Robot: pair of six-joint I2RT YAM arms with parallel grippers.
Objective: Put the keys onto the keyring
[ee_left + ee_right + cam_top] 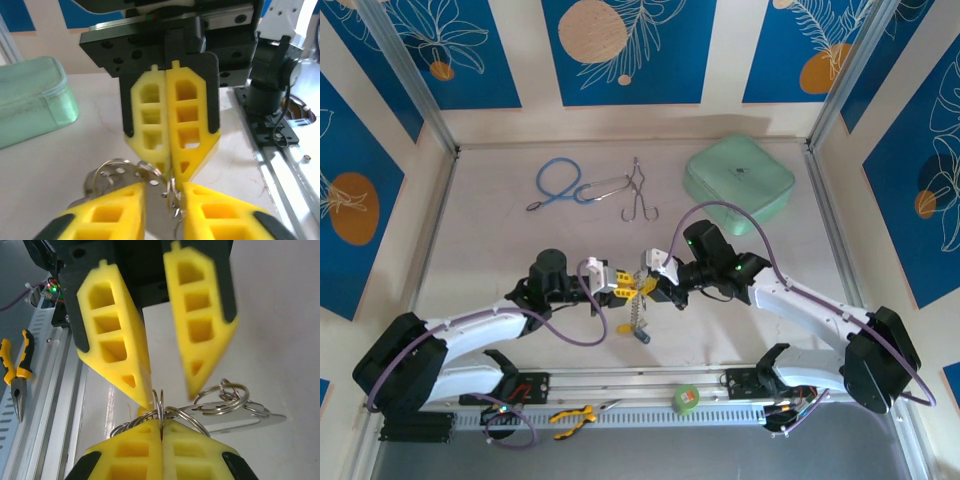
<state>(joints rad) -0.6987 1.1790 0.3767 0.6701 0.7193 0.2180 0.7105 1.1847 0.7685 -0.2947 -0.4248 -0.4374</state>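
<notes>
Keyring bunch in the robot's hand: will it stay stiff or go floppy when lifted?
Probably floppy: the keyring is several thin wire loops linked loosely, and its chain trails loose from it. It likely weighs little, being so thin. Smooth wire pinched at one edge by the right hand may twist or slip.

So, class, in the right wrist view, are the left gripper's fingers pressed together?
No, the left gripper has its fingers apart, with the table showing between them.

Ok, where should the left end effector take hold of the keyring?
Probably the bare arc of the keyring sticking out past the right end effector, which pinches its lower part. Come from opposite with the open left end effector, one finger on each flat face: the loop stands edge-on.
</notes>
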